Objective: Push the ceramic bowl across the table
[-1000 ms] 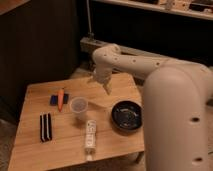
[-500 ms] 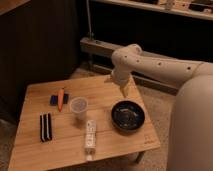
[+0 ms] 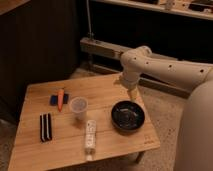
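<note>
The ceramic bowl (image 3: 128, 115), wide, shallow and glossy black, sits on the right side of the light wooden table (image 3: 102, 90), close to its right edge. My gripper (image 3: 133, 94) points down from the white arm just behind the bowl's far rim, well above the tabletop. Whether it touches the bowl I cannot tell.
A small clear plastic cup (image 3: 78, 107) stands left of the bowl. In front of the cup lies a white oblong object (image 3: 90, 135). An orange stick (image 3: 60, 98) rests on a blue pad (image 3: 54, 100) at the back left, a black striped bar (image 3: 45, 126) at the front left. Dark wooden furniture rises behind the table.
The arm has swung right across the back of the table, and the gripper has come up slightly behind the bowl. The bowl and the other objects have not moved.
</note>
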`<state>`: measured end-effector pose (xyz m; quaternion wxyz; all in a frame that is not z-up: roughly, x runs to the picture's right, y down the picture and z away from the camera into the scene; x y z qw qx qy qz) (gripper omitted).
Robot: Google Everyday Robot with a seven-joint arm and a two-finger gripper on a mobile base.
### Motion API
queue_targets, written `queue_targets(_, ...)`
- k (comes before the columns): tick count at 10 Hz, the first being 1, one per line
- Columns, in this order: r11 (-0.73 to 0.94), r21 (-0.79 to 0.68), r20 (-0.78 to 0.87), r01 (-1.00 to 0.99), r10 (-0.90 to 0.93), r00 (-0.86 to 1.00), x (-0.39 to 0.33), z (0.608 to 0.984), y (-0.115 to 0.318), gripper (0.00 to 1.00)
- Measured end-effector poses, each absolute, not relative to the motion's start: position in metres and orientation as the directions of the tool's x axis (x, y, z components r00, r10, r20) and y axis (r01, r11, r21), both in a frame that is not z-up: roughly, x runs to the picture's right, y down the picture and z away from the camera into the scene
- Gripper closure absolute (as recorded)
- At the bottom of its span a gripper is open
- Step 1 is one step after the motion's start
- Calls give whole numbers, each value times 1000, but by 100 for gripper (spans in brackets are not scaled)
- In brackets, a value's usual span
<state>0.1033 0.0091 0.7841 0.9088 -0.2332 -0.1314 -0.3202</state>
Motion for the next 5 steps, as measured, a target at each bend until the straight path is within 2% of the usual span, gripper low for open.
queue_targets(5,689,-344,384,637,-516,766,104,785,9,20)
